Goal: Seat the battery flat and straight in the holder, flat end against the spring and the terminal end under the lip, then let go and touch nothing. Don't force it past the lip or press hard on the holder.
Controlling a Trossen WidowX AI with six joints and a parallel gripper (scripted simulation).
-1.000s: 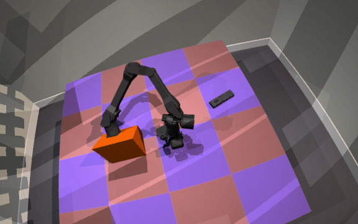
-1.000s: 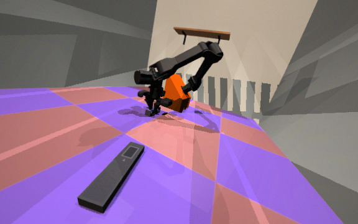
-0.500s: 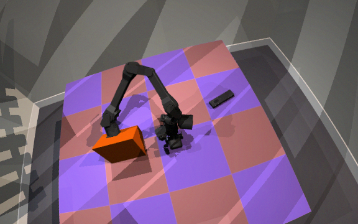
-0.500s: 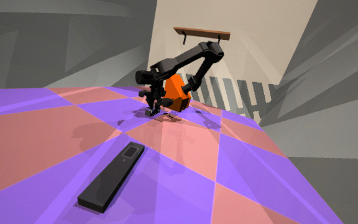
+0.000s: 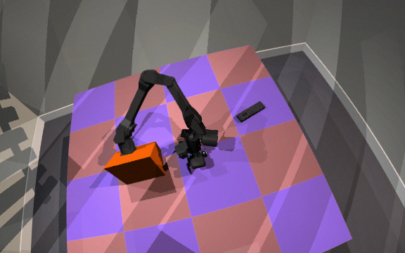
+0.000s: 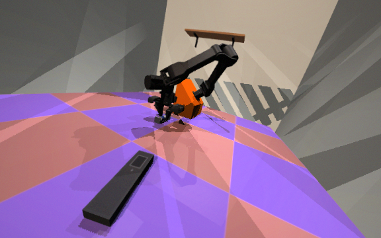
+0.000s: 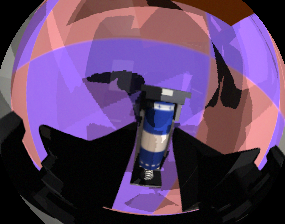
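Observation:
The battery (image 7: 155, 136), blue with a white band, lies lengthwise in the dark holder (image 7: 186, 95) in the wrist view. Its terminal end is close to the lip at the holder's far end; whether it is under it I cannot tell. Its flat end is at the coil spring (image 7: 148, 174), which shows at the near end. Whether the battery lies fully flat is unclear. My gripper (image 7: 155, 129) (image 6: 163, 114) is open, low around the battery, with one dark finger on each side. Any slight touch is hidden. In the top and exterior views the gripper mostly hides battery and holder.
A dark remote-like bar (image 5: 251, 112) (image 6: 119, 188) lies on the checkered table top (image 5: 290, 154) (image 6: 197, 211), away from the gripper. An orange block (image 5: 136, 166) (image 6: 187, 99) stands at the arm's base, beside the gripper. A wooden shelf (image 6: 215, 35) is on the wall behind.

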